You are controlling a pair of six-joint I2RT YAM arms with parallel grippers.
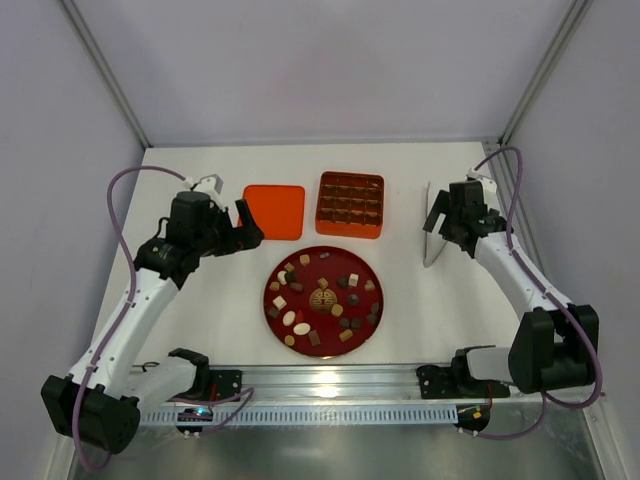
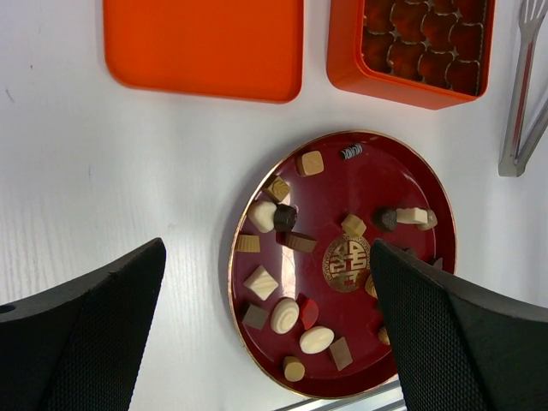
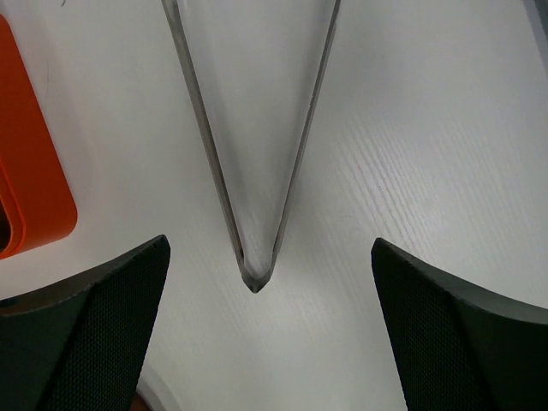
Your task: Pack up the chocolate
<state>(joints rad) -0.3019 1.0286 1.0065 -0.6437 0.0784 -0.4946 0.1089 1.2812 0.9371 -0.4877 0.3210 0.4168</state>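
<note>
- All the chocolate (image 2: 284, 315) sits on the red plate (image 2: 377, 171); we see none in the orange tray (image 2: 342, 51), so packing looks unstarted.
- Our left end effector (image 2: 267, 253) hangs open near the plate.
- Our right end effector (image 3: 270, 248) is open above the tongs (image 3: 255, 276) on the tabletop (image 2: 103, 188).

About twenty chocolates (image 2: 317, 339), one plate (image 2: 401, 174), one tray (image 2: 343, 51)

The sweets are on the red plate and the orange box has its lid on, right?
Not quite. The orange box is open; its lid lies flat on the table beside it, as the top view shows. The sweets are indeed on the red plate.
</note>
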